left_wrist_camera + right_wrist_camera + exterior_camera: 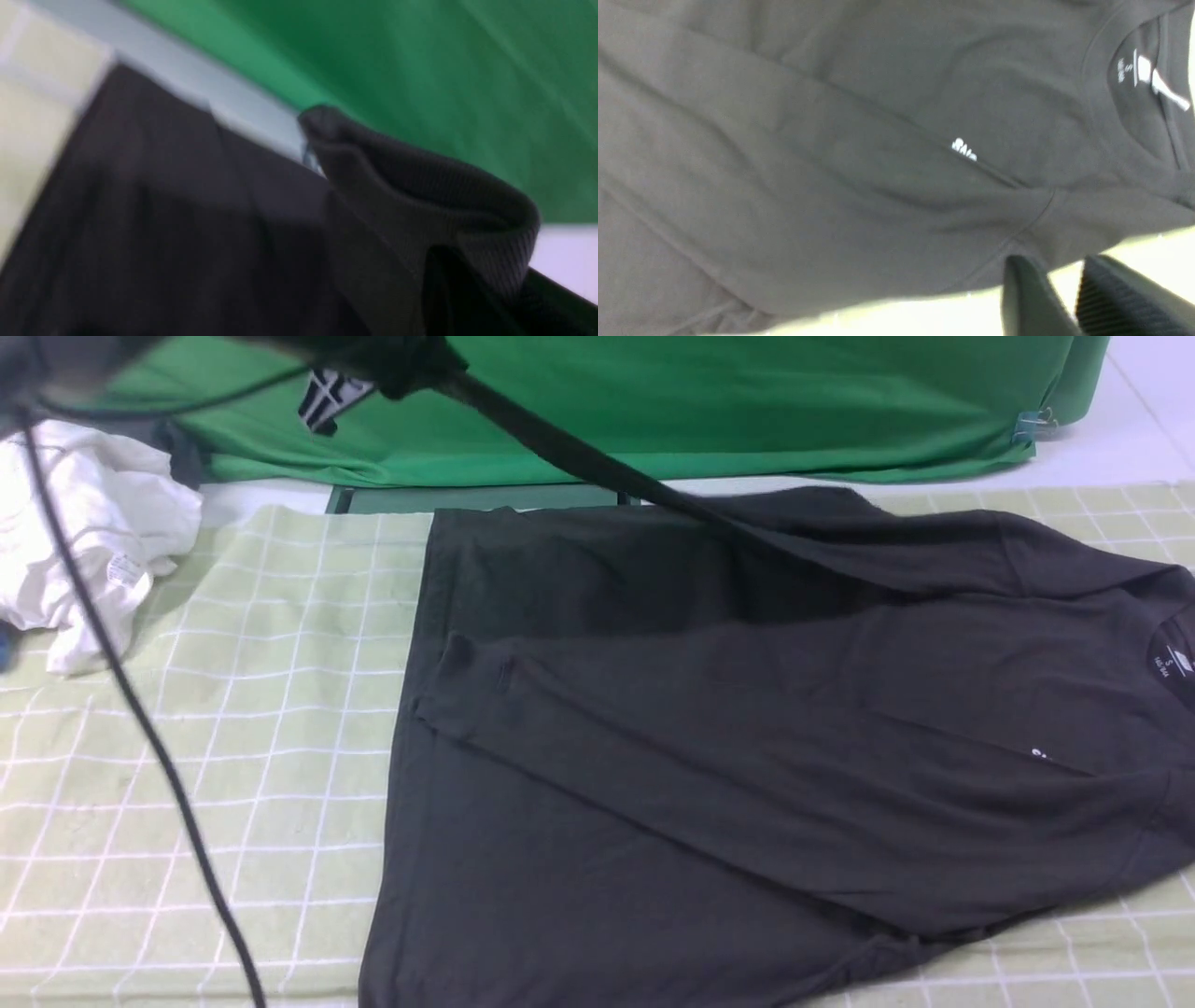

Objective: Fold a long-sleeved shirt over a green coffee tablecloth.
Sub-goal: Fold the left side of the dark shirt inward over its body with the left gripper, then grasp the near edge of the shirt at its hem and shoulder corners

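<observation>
The black long-sleeved shirt (747, 728) lies spread on the green coffee tablecloth (233, 709), neck label (1184, 663) at the right. One sleeve (579, 453) is pulled taut up from the far side of the shirt to my left gripper (401, 373), which is blurred at the top left and shut on the cuff. In the left wrist view the ribbed cuff (420, 186) bulges close to the camera above the shirt body (163, 210). My right gripper (1057, 270) hovers open and holds nothing, over the tablecloth (1134, 252) beside the shirt's shoulder (1064, 219); the chest print (964, 149) is half covered.
A crumpled white garment (84, 532) lies at the far left. Plain deep-green fabric (700, 401) hangs along the back, clipped at its right corner (1032, 425). A black cable (140, 709) runs down across the left of the cloth.
</observation>
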{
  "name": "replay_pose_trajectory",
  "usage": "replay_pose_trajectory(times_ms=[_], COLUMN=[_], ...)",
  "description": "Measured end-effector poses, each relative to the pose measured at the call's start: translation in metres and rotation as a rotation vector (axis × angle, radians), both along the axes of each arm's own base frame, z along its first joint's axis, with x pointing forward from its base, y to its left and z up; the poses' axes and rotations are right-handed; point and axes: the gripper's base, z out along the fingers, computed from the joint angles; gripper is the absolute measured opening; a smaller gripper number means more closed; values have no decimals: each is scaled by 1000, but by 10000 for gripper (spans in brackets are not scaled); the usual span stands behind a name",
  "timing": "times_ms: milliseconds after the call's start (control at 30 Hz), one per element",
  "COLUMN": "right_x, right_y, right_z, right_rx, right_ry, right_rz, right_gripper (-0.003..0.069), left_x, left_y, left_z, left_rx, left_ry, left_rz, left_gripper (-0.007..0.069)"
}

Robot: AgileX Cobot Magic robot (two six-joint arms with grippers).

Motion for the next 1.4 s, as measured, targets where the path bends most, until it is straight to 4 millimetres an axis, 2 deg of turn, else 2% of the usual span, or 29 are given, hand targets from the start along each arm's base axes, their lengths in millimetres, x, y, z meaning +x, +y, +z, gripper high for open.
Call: replay_pose_trajectory(times_ms=[33, 100, 133, 267, 300, 333, 367, 400, 500, 633, 733, 767, 867, 900, 933, 967, 1000, 1033, 1067, 1133, 1267, 1400], right_x=[0, 0, 0, 0, 0, 0, 0, 0, -1, -1, -2, -2, -2, -2, -2, -2, -3, -3, -3, -3, -4, -5], right_y=[0, 0, 0, 0, 0, 0, 0, 0, 0, 0, 0, 0, 1, 1, 1, 1, 1, 1, 1, 1, 1, 1], right_z=[0, 0, 0, 0, 0, 0, 0, 0, -1, -1, -1, -1, -2, -2, -2, -2, -2, -2, -2, -3, -3, -4], right_rx=[-2, -4, -4, -4, -5, -5, -5, -5, -6, -5, 3, 3, 4, 4, 5, 5, 5, 5, 5, 6, 5, 3], right_ry=[2, 1, 0, 0, 1, 1, 3, 4, 17, 19, 23, 25, 32, 32, 32, 33, 36, 36, 39, 46, 58, 71], right_rz=[3, 5, 5, 5, 6, 6, 7, 7, 10, 11, 4, 4, 5, 5, 5, 5, 6, 6, 6, 7, 11, 15], right_gripper=[80, 41, 18, 8, 8, 8, 8, 8, 10, 12, 13, 13, 15, 15, 16, 16, 16, 16, 17, 17, 22, 27], left_x=[-9, -19, -34, -62, -78, -79, -97, -100, -128, -152, -165, -166, -177, -177, -178, -178, -178, -178, -179, -180, -179, -192], left_y=[-4, -10, -17, -27, -31, -31, -34, -34, -33, -31, -31, -31, -29, -29, -28, -28, -29, -29, -29, -30, -29, -25], left_z=[6, 12, 13, 9, 0, -4, -17, -22, -58, -101, -124, -126, -144, -144, -145, -145, -142, -142, -138, -130, -102, -90], left_rx=[13, 44, 100, 131, 127, 130, 129, 133, 148, 173, 185, 186, 203, 205, 218, 218, 229, 229, 242, 265, 332, 387], left_ry=[18, 28, 47, 111, 155, 165, 201, 217, 270, 346, 398, 402, 447, 447, 445, 445, 449, 448, 459, 479, 480, 528], left_rz=[-17, -32, -44, -36, -36, -36, -38, -38, -30, -29, -33, -33, -35, -38, -57, -57, -78, -78, -105, -141, -228, -315], left_gripper=[23, 23, 23, 23, 23, 23, 23, 23, 24, 25, 32, 32, 81, 90, 147, 147, 222, 222, 296, 389, 535, 580])
